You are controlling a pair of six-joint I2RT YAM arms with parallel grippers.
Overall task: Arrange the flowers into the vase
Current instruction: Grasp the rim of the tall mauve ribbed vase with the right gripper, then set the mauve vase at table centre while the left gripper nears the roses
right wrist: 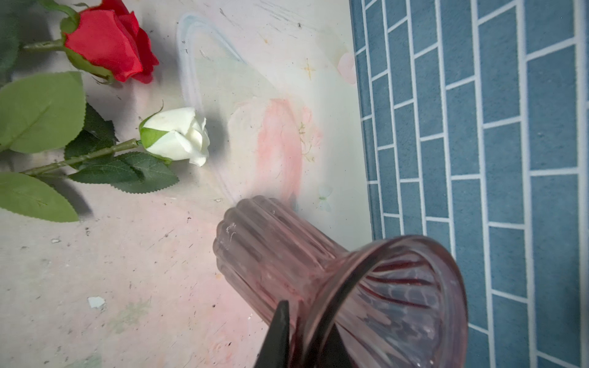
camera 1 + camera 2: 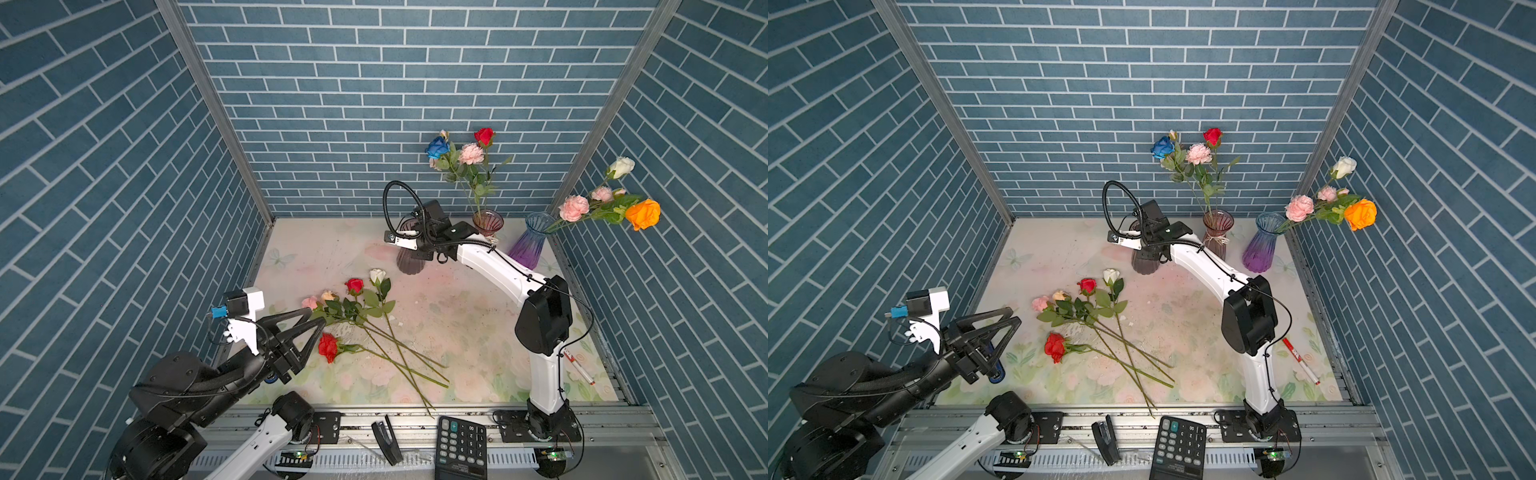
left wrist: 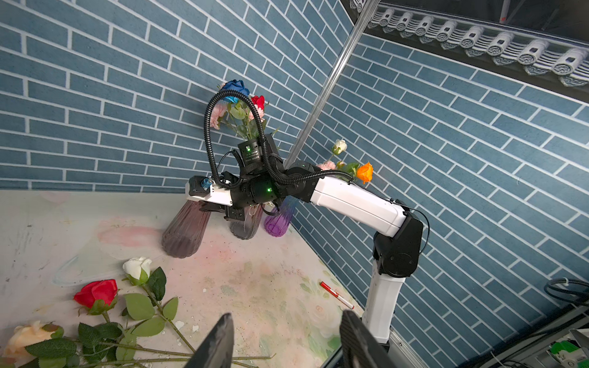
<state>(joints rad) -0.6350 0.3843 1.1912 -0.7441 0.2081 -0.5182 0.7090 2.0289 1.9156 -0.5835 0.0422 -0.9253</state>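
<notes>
Glass vases [image 2: 528, 245]: three. Loose flowers [image 2: 354, 286]: five. Right fingers [image 1: 278, 334] pinch smoky vase [image 1: 274, 255] rim; left fingers [image 3: 218, 344] apart.

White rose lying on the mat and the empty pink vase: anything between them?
Nothing. Only bare floral mat separates the white rose from the empty pink vase, clearest in the right wrist view; both top views agree.

Left arm [image 2: 187, 382], black and white links: folded low at the near-left side, wrist aimed toward the table centre. Left gripper [image 3: 287, 345]: black triangular fingers parted, nothing between them. Right arm [image 2: 490, 266], white links with black joints: lower link upright, elbow bent, forearm reaching far-centre. Right gripper [image 1: 302, 318]: black fingers closed across the rim of the smoky pink ribbed glass vase [image 1: 271, 255], one inside, one outside.
</notes>
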